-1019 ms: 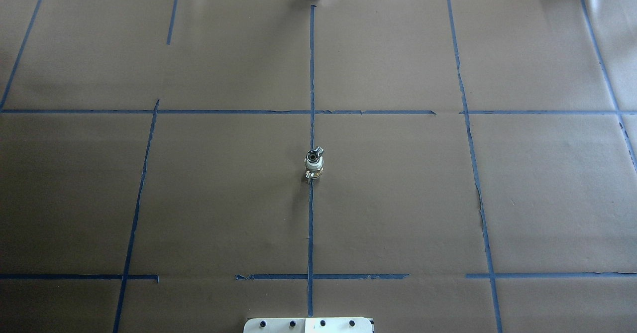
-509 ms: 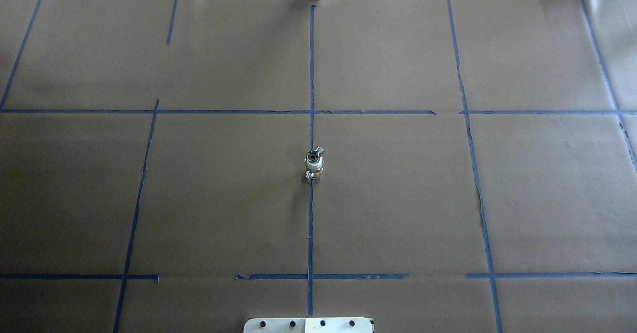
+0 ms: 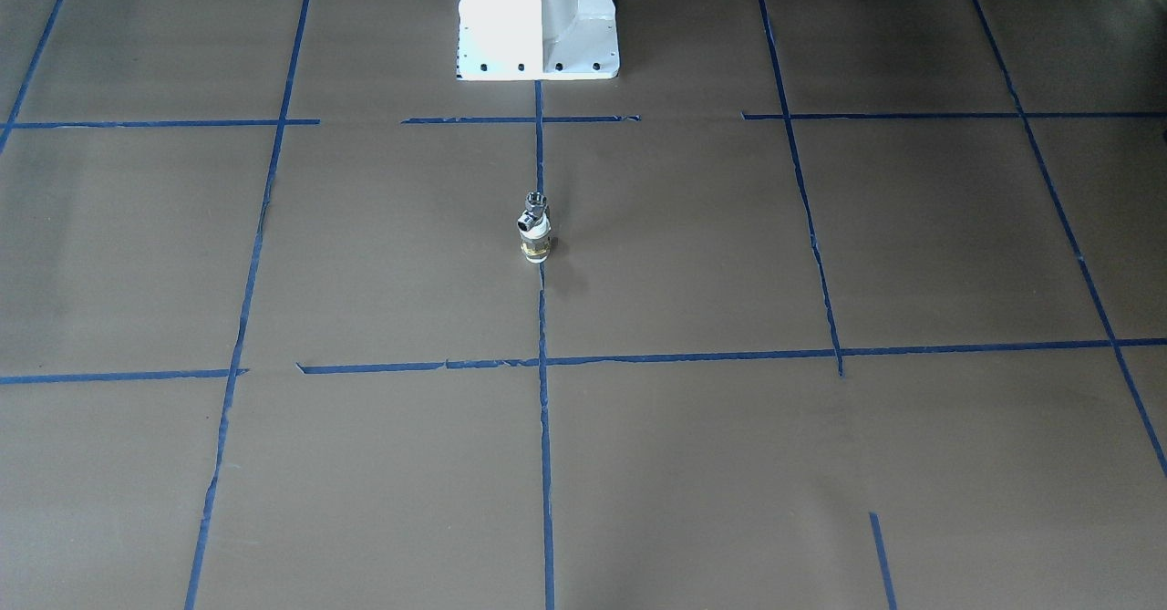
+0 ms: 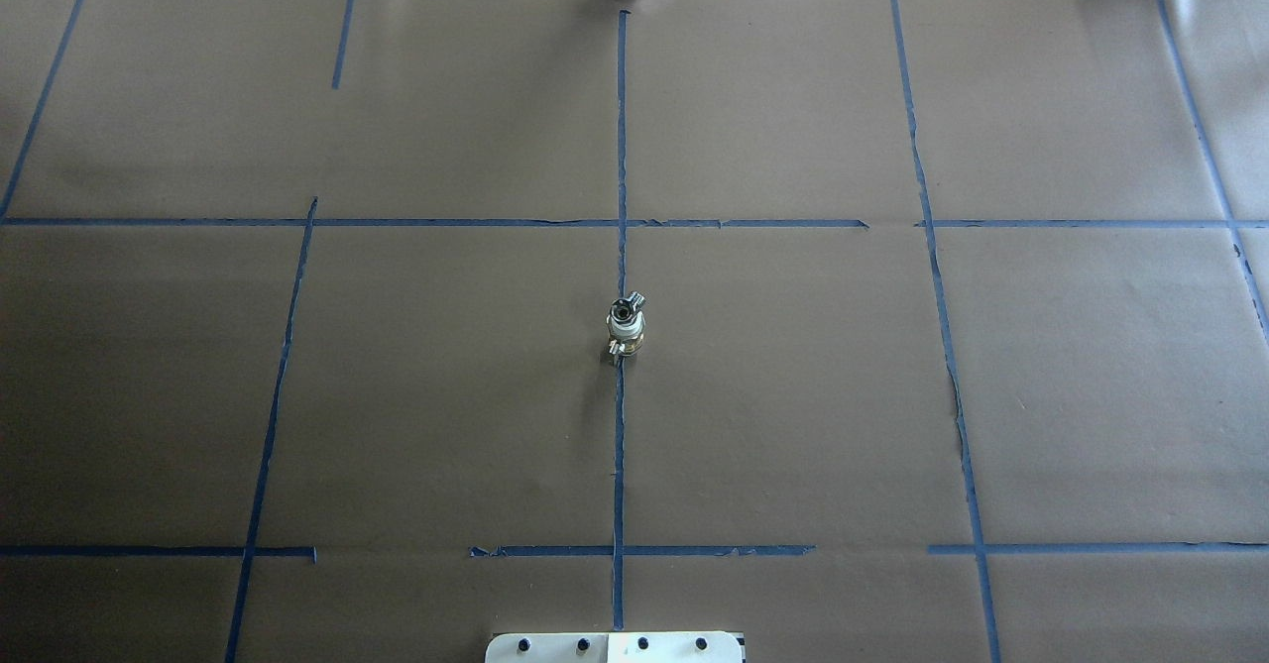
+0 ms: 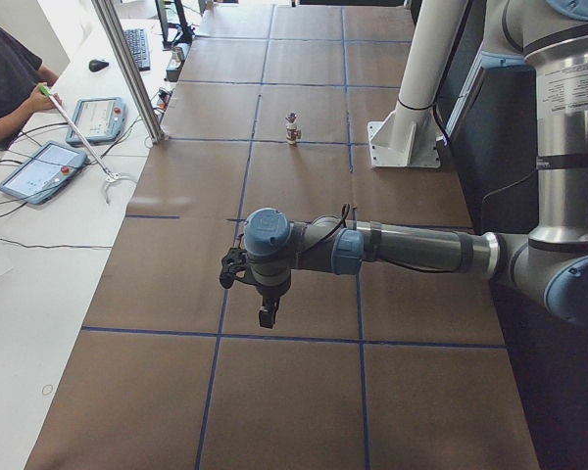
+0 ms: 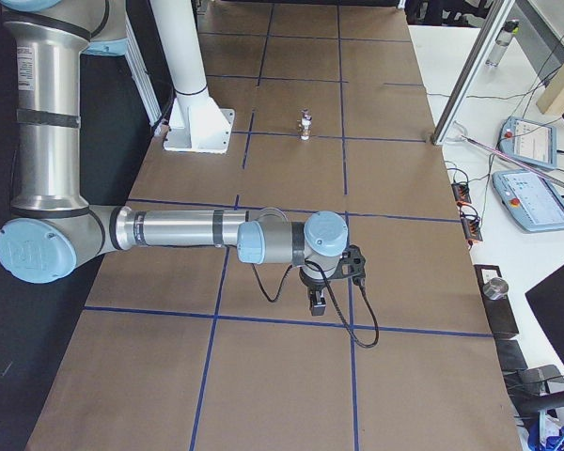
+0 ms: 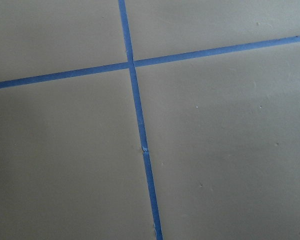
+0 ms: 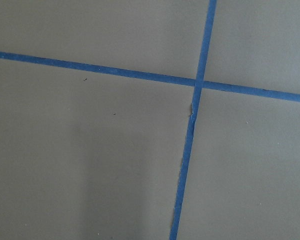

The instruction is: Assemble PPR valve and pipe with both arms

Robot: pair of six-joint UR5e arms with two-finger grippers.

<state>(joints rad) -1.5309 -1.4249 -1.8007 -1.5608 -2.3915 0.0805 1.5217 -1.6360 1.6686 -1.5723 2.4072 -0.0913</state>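
A small valve-and-pipe piece (image 4: 626, 326), with a chrome top, a white middle and a brass bottom, stands upright on the centre tape line; it also shows in the front view (image 3: 535, 227) and both side views (image 5: 292, 128) (image 6: 305, 123). Neither arm shows in the overhead or front view. The left arm (image 5: 412, 250) reaches out low over the table end, its left gripper (image 5: 266, 315) pointing down, far from the piece. The right arm (image 6: 179, 228) does the same at the other end, with the right gripper (image 6: 317, 303) pointing down. I cannot tell whether either gripper is open or shut. Both wrist views show only brown paper and blue tape.
The white pedestal base (image 3: 538, 17) stands at the robot's side of the table. Brown paper with blue tape lines (image 4: 622, 148) covers the table. An aluminium post (image 5: 127, 69), tablets (image 5: 39, 168) and a seated person (image 5: 5, 73) are beyond the far edge.
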